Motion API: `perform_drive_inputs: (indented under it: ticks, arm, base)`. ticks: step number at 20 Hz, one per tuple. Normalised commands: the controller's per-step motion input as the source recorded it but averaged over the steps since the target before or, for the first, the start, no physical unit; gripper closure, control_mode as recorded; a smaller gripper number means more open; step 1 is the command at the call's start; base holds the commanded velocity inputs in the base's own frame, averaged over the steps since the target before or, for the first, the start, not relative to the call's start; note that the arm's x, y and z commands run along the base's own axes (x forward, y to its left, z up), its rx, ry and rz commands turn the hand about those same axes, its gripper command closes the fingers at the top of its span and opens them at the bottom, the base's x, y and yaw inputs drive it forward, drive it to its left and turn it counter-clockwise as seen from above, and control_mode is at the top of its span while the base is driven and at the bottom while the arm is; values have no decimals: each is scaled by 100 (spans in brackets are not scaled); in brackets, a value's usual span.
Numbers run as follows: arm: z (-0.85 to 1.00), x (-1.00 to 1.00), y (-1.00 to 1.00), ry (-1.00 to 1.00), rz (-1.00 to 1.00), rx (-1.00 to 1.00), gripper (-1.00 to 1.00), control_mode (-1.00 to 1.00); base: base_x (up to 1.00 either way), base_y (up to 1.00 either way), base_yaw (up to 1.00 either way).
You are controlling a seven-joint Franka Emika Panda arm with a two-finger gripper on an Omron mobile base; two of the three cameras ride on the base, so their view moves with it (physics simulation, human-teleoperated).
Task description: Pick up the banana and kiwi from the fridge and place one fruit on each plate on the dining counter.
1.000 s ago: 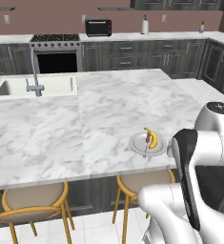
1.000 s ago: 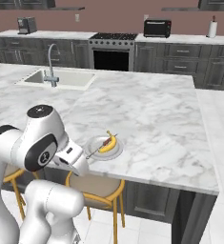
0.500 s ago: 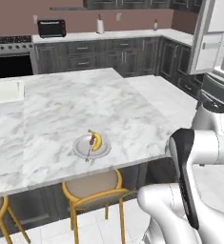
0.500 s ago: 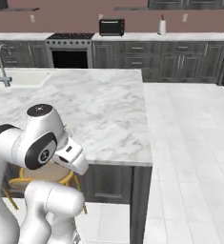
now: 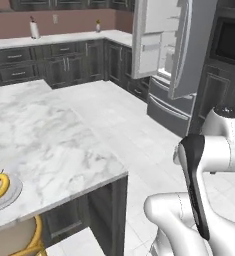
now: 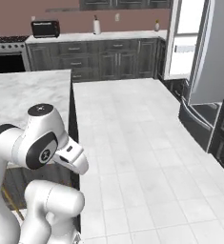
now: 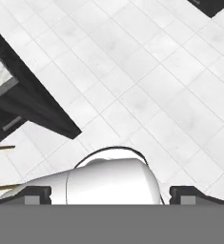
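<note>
The banana (image 5: 1, 184) lies on a white plate (image 5: 11, 194) with a red-orange strip, at the near edge of the marble dining counter (image 5: 54, 145). At the back right the white fridge (image 5: 165, 45) stands with its door swung open, and it also appears as the fridge (image 6: 194, 52) on the right. In the hand view my gripper (image 7: 111, 195) points down at the tiled floor, open, with nothing between its fingertips (image 7: 37, 194). The kiwi is out of view.
Pale tiled floor (image 6: 132, 143) stretches between the island and the fridge. Dark lower cabinets (image 5: 64, 62) run along the back, with a toaster (image 6: 44, 28) on top. A wooden stool (image 5: 19, 242) sits under the counter edge. The island's dark corner (image 7: 32, 105) is close by.
The whole picture has swung right: the base has turned from the counter toward the fridge. The banana stays on its plate, now at the left edge.
</note>
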Motion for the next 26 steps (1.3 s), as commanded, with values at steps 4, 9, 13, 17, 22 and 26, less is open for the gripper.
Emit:
perform_drive_inputs:
  ticks: [4, 9, 13, 17, 22, 26]
  arm:
    - [0, 0, 0, 0, 0, 0, -100, 100]
    - [0, 0, 0, 0, 0, 0, -100, 100]
    - [0, 0, 0, 0, 0, 0, -100, 100]
    - [0, 0, 0, 0, 0, 0, -100, 100]
    - [0, 0, 0, 0, 0, 0, -100, 100]
    - [0, 0, 0, 0, 0, 0, -100, 100]
  base:
    - [61, -99, -10]
    - [79, -89, 9]
    - [98, -54, 29]
    - [100, -31, 46]
    - [100, -37, 46]
    - [85, -38, 32]
